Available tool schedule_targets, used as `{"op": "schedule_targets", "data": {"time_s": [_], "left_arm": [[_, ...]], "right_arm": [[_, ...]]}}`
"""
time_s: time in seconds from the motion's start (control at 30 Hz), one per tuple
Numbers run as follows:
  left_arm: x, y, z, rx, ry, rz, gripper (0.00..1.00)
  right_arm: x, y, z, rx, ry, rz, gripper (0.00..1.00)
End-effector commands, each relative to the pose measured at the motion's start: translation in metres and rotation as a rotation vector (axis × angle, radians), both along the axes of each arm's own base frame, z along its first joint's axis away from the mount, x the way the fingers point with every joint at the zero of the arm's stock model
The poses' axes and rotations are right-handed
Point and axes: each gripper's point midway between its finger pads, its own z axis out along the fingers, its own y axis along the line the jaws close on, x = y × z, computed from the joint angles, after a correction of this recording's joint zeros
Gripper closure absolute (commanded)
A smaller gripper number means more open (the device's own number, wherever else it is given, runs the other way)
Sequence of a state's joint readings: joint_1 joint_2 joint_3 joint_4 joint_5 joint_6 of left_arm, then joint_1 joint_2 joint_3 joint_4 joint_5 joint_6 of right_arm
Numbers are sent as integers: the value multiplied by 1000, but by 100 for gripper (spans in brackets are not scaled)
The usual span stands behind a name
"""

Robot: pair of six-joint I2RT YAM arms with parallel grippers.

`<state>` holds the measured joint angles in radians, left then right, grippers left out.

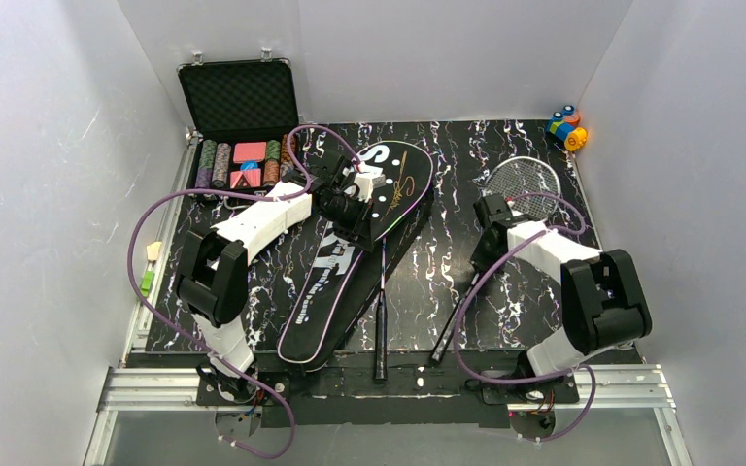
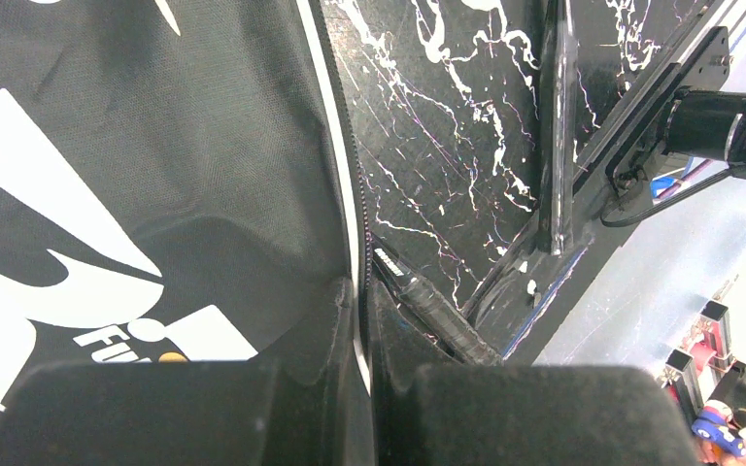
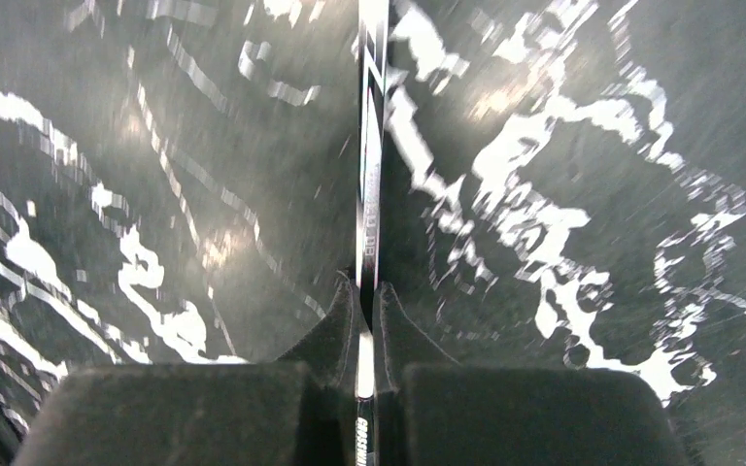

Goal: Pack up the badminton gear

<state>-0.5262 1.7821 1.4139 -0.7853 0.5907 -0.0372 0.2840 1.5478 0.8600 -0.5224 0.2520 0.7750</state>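
Note:
The black racket bag (image 1: 325, 291) lies slantwise in the middle of the mat, its upper flap raised. My left gripper (image 1: 357, 209) is shut on the flap's white-piped zip edge (image 2: 355, 243). One racket is inside the bag, with only its shaft and black handle (image 1: 381, 330) sticking out toward the near edge. The second racket (image 1: 525, 180) lies to the right, silver head at the far side. My right gripper (image 1: 486, 248) is shut on its thin shaft (image 3: 369, 146), which runs straight between the fingers. No shuttlecocks or tube show.
An open black case of poker chips (image 1: 238, 126) stands at the back left. Colourful toy blocks (image 1: 568, 126) sit at the back right corner. A small yellow-green item (image 1: 149, 267) lies off the mat's left edge. White walls enclose the table.

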Motion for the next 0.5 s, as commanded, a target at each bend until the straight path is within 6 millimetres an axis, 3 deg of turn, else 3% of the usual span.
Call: {"op": "schedule_targets", "data": {"time_s": [0.0, 0.23, 0.47], "left_arm": [[-2, -2, 33, -62, -60, -16, 100], [2, -3, 32, -56, -66, -7, 100], [19, -9, 33, -49, -97, 11, 100]], "right_arm": [[-30, 24, 4, 24, 9, 118, 99], [-88, 51, 29, 9, 16, 248, 99], [-158, 55, 61, 122, 35, 316, 99]]}}
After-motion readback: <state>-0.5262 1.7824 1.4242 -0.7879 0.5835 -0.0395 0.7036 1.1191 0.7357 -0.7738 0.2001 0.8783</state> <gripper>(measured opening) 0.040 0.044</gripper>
